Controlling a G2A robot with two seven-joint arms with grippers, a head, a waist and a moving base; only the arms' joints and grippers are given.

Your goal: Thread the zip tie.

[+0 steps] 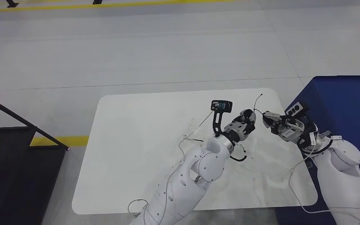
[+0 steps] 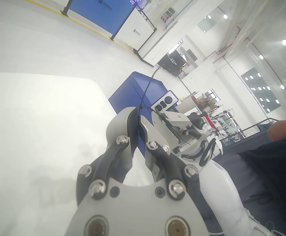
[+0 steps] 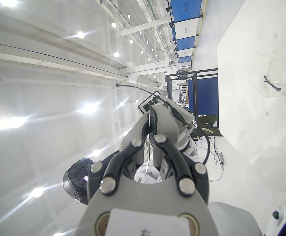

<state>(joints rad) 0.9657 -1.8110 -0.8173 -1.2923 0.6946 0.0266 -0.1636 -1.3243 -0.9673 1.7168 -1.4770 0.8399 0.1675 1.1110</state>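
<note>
1. Grippers are found nose to nose in the top view, above the right part of the table point(image 1: 140, 157). The left gripper point(image 1: 250, 116) and the right gripper point(image 1: 265, 117) are held just apart, and the zip tie point(image 1: 257, 102) is seen rising from between them as a thin black strand, clear of the tabletop. It is judged to be kept airborne so both ends can be steered freely. A blue cabinet point(image 1: 332, 101) is stood beside the table.
2. Left wrist view now: the left gripper's fingers are pinched fully together on the tie at their very tips. From there one stretch is sent up and away, and a short stretch is led across to the right gripper's tip, just beside. So short a hold is judged to be chosen to keep the strand stiff and aimable. White lettering is carried on blue panels point(image 2: 100, 13) far behind; it is not read off.
3. Right wrist view: the right gripper's pads are closed too, and a thin glinting strip is caught between them, running back toward the palm. It is taken, as a judgement, for the tie's other stretch. The free end is seen arching beyond the left gripper. No closed loop is made out, so threading is judged unfinished. Two crossed black strips point(image 3: 271, 83) are seen lying on the table, well apart. A mark on the wrist's white label point(image 3: 145, 221) is too small to be read.
</note>
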